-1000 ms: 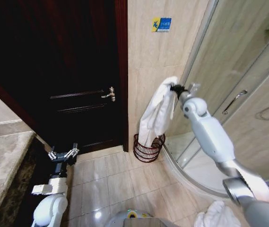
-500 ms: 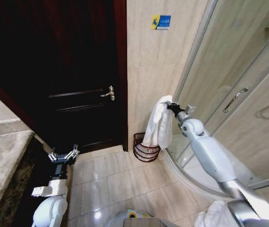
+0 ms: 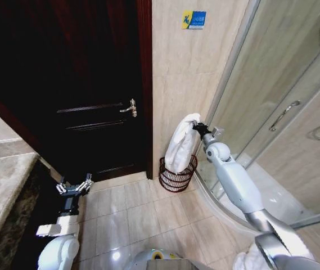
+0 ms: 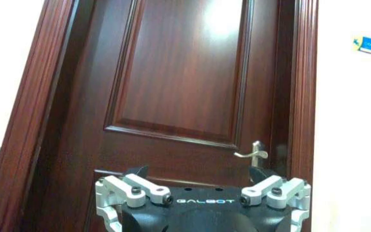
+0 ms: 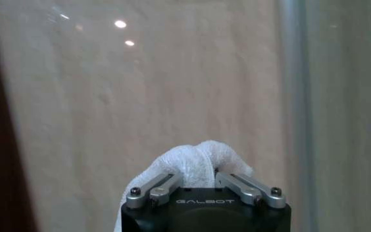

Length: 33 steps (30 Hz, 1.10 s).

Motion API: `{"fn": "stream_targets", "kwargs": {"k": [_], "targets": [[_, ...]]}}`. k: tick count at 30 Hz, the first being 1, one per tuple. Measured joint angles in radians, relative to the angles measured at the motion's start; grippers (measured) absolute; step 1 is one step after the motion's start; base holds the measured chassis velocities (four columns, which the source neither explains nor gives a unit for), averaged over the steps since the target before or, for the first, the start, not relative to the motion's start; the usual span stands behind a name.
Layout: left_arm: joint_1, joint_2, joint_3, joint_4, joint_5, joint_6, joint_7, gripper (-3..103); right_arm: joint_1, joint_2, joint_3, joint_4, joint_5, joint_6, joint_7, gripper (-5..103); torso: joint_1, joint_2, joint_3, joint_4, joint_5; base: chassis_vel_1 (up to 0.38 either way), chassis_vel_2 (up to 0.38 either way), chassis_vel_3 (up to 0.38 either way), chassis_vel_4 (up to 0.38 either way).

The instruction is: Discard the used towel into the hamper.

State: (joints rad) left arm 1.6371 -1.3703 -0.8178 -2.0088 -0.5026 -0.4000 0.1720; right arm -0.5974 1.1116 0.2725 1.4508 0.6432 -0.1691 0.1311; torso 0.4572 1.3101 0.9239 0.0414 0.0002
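Room: a bathroom corner. Floor (image 3: pixel 148 216) of glossy beige tiles, with ceiling lights reflected in it. Far wall (image 3: pixel 185 84) of beige tile, carrying a small blue and yellow sticker (image 3: pixel 193 19) high up. Left of that wall, a dark wooden door (image 3: pixel 86 84), closed, with a metal lever handle (image 3: pixel 130 108). To the right, a curved glass shower enclosure (image 3: pixel 283 95) with a metal bar handle (image 3: pixel 283 114). At the near left, the edge of a stone counter (image 3: pixel 5 191).

Hamper (image 3: pixel 177 174): reddish-brown openwork basket standing on the floor at the foot of the far wall, between the door frame and the shower.

Towel (image 3: pixel 181 145): white, hanging in a long fold directly above the hamper, its lower end at the rim.

Right gripper (image 3: pixel 199 127): reached out to the far wall, fingers clamped on the towel's upper end; the wrist view shows the cloth bunched between them.

Left gripper (image 3: pixel 74 185): low at the near left, facing the door, fingers spread apart, holding nothing.
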Motion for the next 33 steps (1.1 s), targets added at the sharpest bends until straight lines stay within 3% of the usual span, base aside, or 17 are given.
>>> {"fn": "stream_targets", "kwargs": {"k": [5, 12, 22, 33], "targets": [[0.002, -0.006, 0.002, 0.002, 0.001, -0.004, 0.006, 100, -0.003, 0.033, 0.036, -0.084, -0.011, 0.019, 0.029, 7, -0.016, -0.034, -0.017, 0.0002, 0.0001, 0.0, 0.0, 0.0, 0.0], [0.011, -0.011, 0.003, 0.009, 0.004, -0.017, 0.012, 100, -0.001, 0.067, 0.054, -0.127, -0.014, 0.089, -0.047, 7, -0.036, -0.077, -0.04, 0.0005, -0.0002, 0.0, 0.0, 0.0, 0.0], [0.013, -0.013, 0.003, 0.02, 0.004, -0.028, 0.018, 100, 0.071, 0.092, 0.04, -0.154, -0.005, 0.129, -0.055, 7, -0.058, -0.124, -0.066, 0.0005, -0.0005, 0.0, 0.0, 0.0, 0.0], [0.012, -0.013, 0.003, 0.024, 0.003, -0.035, 0.022, 100, 0.116, 0.195, 0.09, -0.39, -0.137, 0.262, -0.104, 7, -0.088, -0.189, -0.101, 0.0003, -0.0002, 0.0, 0.0, 0.0, 0.0]]}}
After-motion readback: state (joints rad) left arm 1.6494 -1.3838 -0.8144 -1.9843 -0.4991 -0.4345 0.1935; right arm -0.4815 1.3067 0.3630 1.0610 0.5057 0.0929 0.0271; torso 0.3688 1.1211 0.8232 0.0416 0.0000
